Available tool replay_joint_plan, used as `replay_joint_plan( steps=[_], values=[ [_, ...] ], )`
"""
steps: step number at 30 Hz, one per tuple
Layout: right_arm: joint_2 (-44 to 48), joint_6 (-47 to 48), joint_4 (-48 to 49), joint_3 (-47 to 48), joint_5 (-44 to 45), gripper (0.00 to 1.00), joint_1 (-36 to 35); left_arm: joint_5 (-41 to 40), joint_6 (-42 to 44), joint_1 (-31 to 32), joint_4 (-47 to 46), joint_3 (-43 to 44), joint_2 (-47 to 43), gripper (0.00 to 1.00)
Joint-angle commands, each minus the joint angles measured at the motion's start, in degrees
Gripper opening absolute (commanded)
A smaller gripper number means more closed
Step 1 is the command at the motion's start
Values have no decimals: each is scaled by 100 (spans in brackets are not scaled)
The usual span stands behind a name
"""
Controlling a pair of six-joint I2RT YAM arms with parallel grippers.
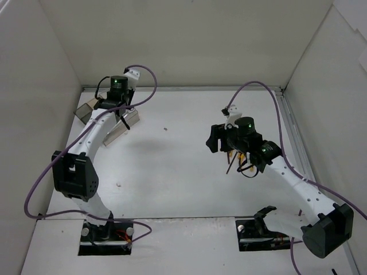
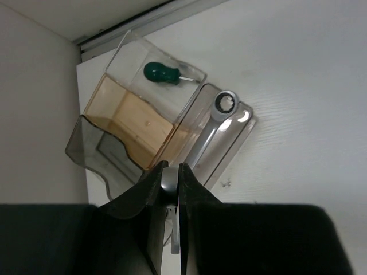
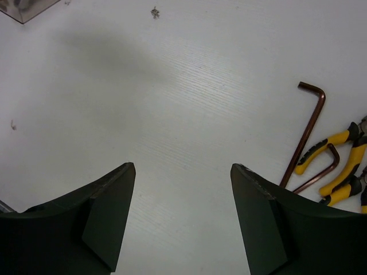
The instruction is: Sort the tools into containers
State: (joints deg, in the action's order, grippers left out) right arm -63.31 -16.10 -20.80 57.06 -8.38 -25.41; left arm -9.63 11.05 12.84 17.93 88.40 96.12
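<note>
Silver ring wrench (image 2: 215,120): in clear container (image 2: 243,134). Another silver tool: pinched by left gripper (image 2: 170,189); release next, I judge. Green screwdriver (image 2: 161,73): boxed. Yellow-handled pliers (image 3: 338,154), hex keys (image 3: 307,126): on desk (image 3: 172,86) beside spread right gripper (image 3: 182,169); unsorted.

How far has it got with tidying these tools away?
Early days, I'd say. Done: the green-handled screwdriver lies in a clear box, the silver ring wrench in a second one. In hand: the left gripper pinches another silver tool. Left: two L-shaped rods and the yellow-handled pliers lie on the table, beside the open right gripper.
</note>
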Motion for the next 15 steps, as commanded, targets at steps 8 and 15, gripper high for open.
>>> replay_joint_plan(
  steps=[8,15],
  values=[
    [188,159,-214,-19,390,68,378,39,1154,-782,-255,599,978,0],
    [56,186,-267,77,539,70,519,101,1312,-959,-396,643,1401,0]
  ],
)
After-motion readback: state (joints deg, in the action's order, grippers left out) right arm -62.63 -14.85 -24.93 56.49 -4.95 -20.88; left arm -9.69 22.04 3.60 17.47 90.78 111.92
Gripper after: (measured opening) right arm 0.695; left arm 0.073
